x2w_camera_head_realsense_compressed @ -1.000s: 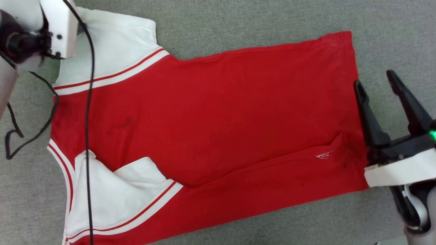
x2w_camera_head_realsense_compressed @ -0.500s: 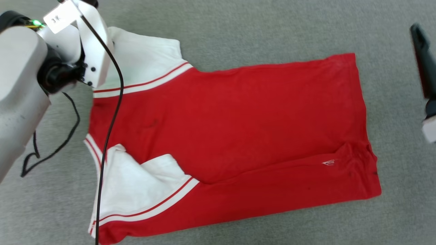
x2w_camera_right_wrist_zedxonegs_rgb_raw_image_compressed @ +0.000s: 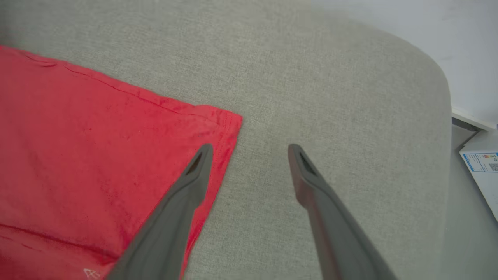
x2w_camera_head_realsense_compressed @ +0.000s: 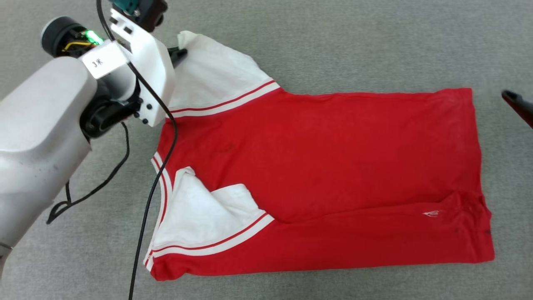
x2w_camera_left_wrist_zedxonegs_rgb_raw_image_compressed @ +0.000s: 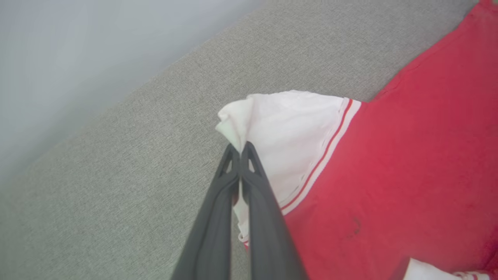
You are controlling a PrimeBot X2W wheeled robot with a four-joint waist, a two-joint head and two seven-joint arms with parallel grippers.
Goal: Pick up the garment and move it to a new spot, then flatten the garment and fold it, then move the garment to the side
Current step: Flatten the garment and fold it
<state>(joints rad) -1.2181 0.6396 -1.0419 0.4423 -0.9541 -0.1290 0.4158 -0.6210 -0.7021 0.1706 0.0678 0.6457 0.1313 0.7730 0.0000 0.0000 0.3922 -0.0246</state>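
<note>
The garment (x2w_camera_head_realsense_compressed: 333,158) is a red jersey T-shirt with white sleeves and red-white trim, spread on a grey fabric surface (x2w_camera_head_realsense_compressed: 333,41). The near sleeve (x2w_camera_head_realsense_compressed: 200,216) is folded onto the body. My left gripper (x2w_camera_head_realsense_compressed: 182,52) is at the far sleeve, and in the left wrist view this gripper (x2w_camera_left_wrist_zedxonegs_rgb_raw_image_compressed: 241,147) is shut on that white sleeve's (x2w_camera_left_wrist_zedxonegs_rgb_raw_image_compressed: 288,128) puckered corner. My right gripper (x2w_camera_right_wrist_zedxonegs_rgb_raw_image_compressed: 251,149) stands open well above the grey surface, its left finger over the garment's (x2w_camera_right_wrist_zedxonegs_rgb_raw_image_compressed: 97,136) hem corner. One of its fingers (x2w_camera_head_realsense_compressed: 517,105) shows at the head view's right edge.
A black cable (x2w_camera_head_realsense_compressed: 152,204) hangs from my left arm across the garment's neck end and loops onto the grey surface. The surface's rounded edge (x2w_camera_right_wrist_zedxonegs_rgb_raw_image_compressed: 443,116) lies to the right, with a white labelled box (x2w_camera_right_wrist_zedxonegs_rgb_raw_image_compressed: 480,163) on the floor beyond it.
The head camera has shifted, so the garment sits further right in the picture. My left gripper has shut on the far sleeve's corner. My right gripper has drawn away from the hem.
</note>
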